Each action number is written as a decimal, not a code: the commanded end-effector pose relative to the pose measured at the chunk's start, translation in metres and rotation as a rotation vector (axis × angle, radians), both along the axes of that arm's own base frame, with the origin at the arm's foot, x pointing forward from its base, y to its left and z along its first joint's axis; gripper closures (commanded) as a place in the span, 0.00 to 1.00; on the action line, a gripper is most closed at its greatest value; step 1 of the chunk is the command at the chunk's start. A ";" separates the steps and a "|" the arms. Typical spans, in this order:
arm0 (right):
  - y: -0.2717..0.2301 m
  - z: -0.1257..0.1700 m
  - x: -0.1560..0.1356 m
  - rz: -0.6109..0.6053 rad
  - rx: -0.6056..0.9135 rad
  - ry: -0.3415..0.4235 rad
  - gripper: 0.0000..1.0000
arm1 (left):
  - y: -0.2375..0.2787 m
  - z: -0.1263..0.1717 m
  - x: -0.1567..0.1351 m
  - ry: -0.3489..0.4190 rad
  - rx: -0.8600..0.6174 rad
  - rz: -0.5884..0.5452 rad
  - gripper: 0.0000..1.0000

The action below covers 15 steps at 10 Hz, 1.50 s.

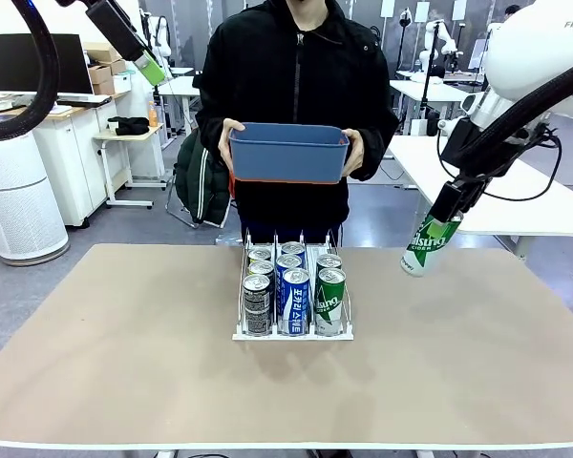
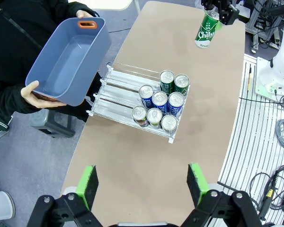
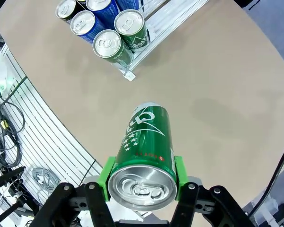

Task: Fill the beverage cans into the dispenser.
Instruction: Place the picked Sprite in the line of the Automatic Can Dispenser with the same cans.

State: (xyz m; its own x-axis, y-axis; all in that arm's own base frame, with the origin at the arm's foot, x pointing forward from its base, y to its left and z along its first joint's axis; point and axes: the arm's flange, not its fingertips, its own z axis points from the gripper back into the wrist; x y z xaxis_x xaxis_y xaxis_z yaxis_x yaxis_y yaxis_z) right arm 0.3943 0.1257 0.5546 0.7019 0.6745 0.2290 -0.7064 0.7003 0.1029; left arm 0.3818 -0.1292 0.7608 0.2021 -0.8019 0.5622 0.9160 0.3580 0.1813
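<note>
You've got the green can (image 3: 146, 142) clamped in the right claw (image 1: 446, 212), hanging tilted above the desk (image 1: 124, 363) near its right edge. Dispenser (image 1: 292, 333) sits mid-desk holding eight cans. Left claw (image 2: 144, 182) is apart, empty, up high.

A dark blue plastic bin (image 1: 288, 153) is held above the tan table (image 1: 124, 363).

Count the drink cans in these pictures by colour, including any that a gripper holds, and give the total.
Black-grey cans: 3, in the dispenser.
Blue cans: 3, in the dispenser.
Green cans: 3, with 2 in the dispenser and 1 in the right gripper.
Total: 9.
</note>
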 end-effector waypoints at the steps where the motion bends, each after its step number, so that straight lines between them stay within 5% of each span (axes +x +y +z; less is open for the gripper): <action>1: 0.007 -0.006 -0.006 0.026 -0.020 -0.044 0.41 | 0.002 0.000 0.000 0.002 -0.002 0.000 0.00; 6: 0.036 -0.036 -0.051 0.075 -0.045 -0.124 0.41 | 0.002 0.000 0.000 0.002 -0.002 0.000 0.00; 10: 0.065 -0.065 -0.061 0.254 -0.056 -0.196 0.41 | 0.002 0.000 0.000 0.002 -0.002 0.000 0.00; 11: 0.071 -0.068 -0.061 0.286 -0.060 -0.204 1.00 | 0.002 0.000 0.000 0.002 -0.002 0.000 0.00; 15: 0.092 -0.078 -0.063 0.293 -0.013 -0.139 0.96 | 0.002 0.000 0.000 0.002 -0.002 0.000 0.00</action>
State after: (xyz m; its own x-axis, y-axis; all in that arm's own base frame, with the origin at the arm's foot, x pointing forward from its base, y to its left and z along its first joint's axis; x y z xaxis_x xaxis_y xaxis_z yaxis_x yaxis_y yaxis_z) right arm 0.3271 0.2123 0.4771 0.4048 0.8713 0.2775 -0.8988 0.4350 -0.0549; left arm 0.3818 -0.1291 0.7608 0.2025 -0.8019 0.5621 0.9158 0.3584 0.1813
